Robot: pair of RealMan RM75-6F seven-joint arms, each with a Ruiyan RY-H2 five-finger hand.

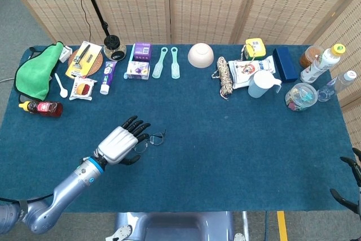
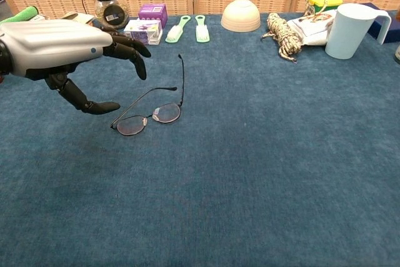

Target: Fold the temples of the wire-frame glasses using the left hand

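Note:
The wire-frame glasses (image 2: 150, 115) lie lenses-down toward me on the blue table cloth (image 2: 281, 154). One temple sticks straight out toward the far side; the other slants across behind the lenses. In the head view the glasses (image 1: 153, 138) sit left of centre. My left hand (image 2: 62, 51) hovers just left of them, fingers spread and empty, with its thumb tip close to the frame's left end but apart from it. Seen from the head view, the left hand (image 1: 120, 142) is beside the frame. Of my right hand (image 1: 348, 187), only dark fingertips show at the lower right edge.
Along the far edge stand a purple box (image 2: 152, 14), two mint brushes (image 2: 187, 28), a beige bowl (image 2: 240, 15), a rope coil (image 2: 280, 34) and a pale blue jug (image 2: 351, 30). A green cloth (image 1: 36, 71) and small items lie at far left, bottles (image 1: 322, 63) at far right.

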